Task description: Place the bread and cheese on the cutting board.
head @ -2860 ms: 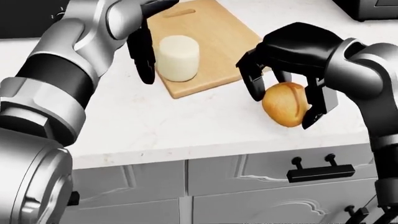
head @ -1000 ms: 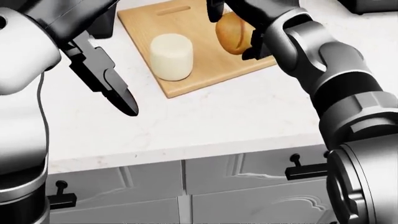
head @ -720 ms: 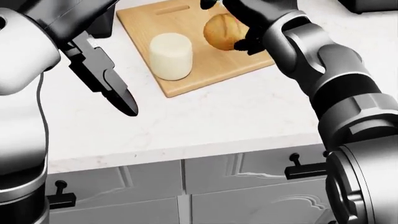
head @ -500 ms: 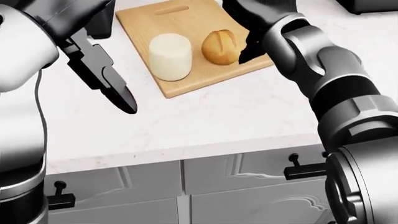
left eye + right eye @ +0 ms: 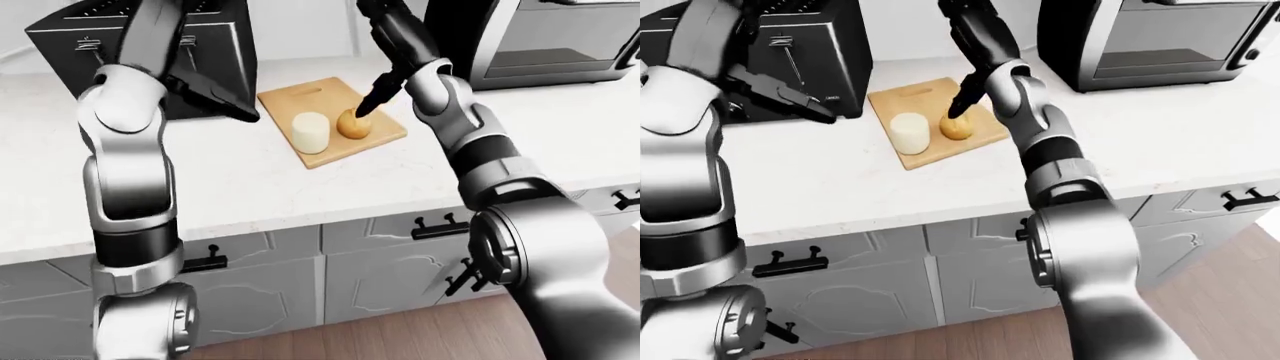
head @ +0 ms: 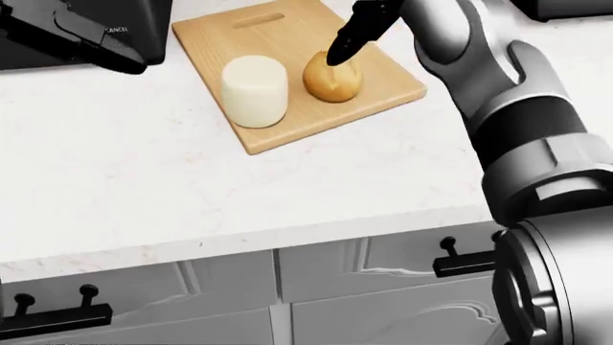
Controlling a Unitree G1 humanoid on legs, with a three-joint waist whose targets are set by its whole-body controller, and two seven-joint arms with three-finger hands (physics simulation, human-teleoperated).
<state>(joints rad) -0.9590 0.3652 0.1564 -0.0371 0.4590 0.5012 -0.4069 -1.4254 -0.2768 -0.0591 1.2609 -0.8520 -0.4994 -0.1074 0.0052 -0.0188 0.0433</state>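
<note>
Head view: bread released on the board

The bread now lies on the board beside the cheese. The right hand has lifted, fingers spread and empty. The left hand has risen, fingers straight, empty.

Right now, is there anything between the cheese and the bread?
No. In the head view, only a thin strip of bare cutting board separates the cheese from the bread.

A white marble countertop tops grey cabinets with black handles. On it, a black toaster stands left of a toaster oven. Below the cabinets lies wooden floor.
</note>
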